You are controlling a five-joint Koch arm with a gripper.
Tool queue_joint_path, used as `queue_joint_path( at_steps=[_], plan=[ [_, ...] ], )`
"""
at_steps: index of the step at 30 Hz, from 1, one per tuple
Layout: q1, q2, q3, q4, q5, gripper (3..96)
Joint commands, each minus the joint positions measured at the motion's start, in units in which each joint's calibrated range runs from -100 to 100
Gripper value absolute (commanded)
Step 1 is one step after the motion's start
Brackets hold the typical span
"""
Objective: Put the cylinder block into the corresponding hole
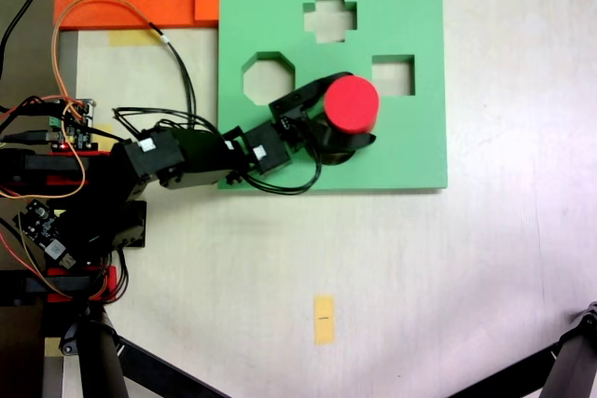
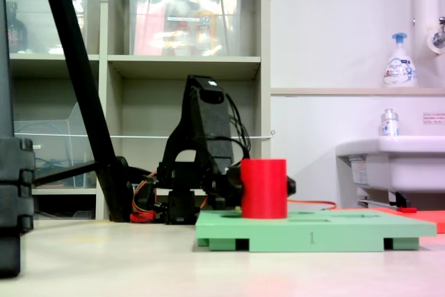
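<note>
cylinder block (image 1: 351, 104), red, stands upright on your green board (image 1: 410, 151), near its middle, between the octagonal cutout (image 1: 268, 78) and the square cutout (image 1: 393, 75). your pincer (image 1: 338, 116) is clamped on the cylinder block from the board's left edge in the first exterior view.

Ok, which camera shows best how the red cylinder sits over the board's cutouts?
The first exterior view: from above, the cylinder block shows against the green board between its cutouts. The second exterior view shows only its side, bottom edge near the board top, cutouts unreadable.
</note>
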Motion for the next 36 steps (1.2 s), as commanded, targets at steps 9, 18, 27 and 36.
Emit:
queue_joint_path(
  at_steps=[9, 18, 27, 36],
  plan=[
    [1.8, -18.3, -16.3, 10.2, -0.8, 32.5],
    [2.1, -22.4, -22.3, 11.5, -1.1, 32.5],
    [0.7, -21.7, -23.5, 11.6, -1.6, 32.6],
    [-0.3, -18.9, -21.3, 11.7, -1.6, 32.6]
  ],
)
